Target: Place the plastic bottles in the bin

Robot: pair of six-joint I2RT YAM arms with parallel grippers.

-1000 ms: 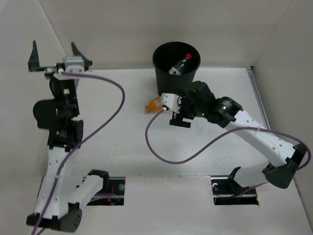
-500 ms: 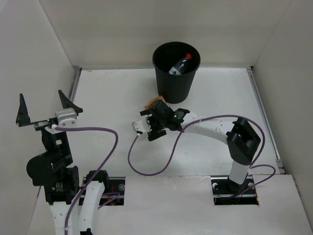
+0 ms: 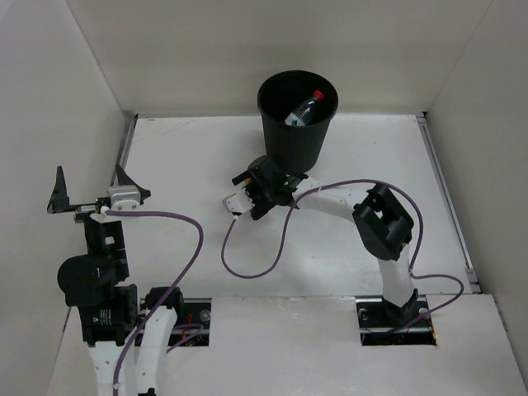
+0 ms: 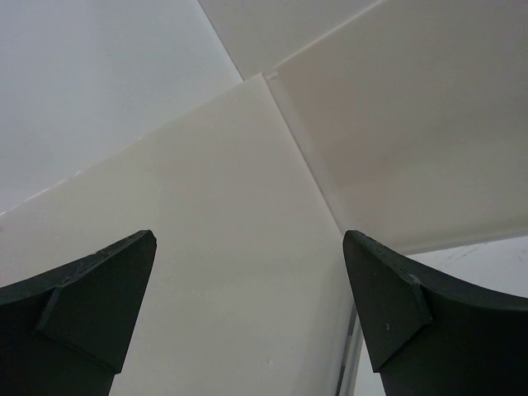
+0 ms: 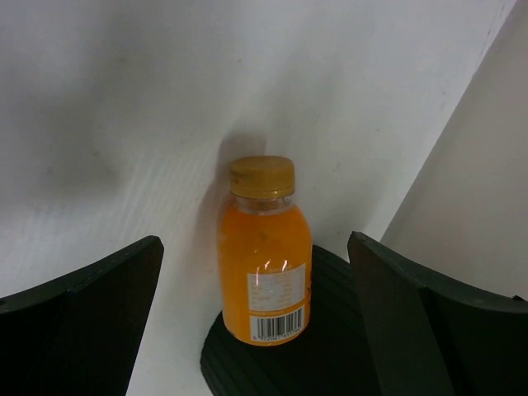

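Tabletop (image 3: 190, 165) carries the black bin (image 3: 294, 144) at its far side. The left gripper (image 3: 89, 177) hangs raised near the left wall, jaws wide apart and empty, and the right gripper (image 5: 256, 241), jaws equally wide, sits low at the bin's foot. Between its fingers lies the orange bottle (image 5: 264, 264), touching neither, while the red-capped bottle (image 3: 304, 109) leans inside the bin.

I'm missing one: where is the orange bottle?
Right wrist view: the orange bottle is centred in the open right pincer, by the foot of the bin.
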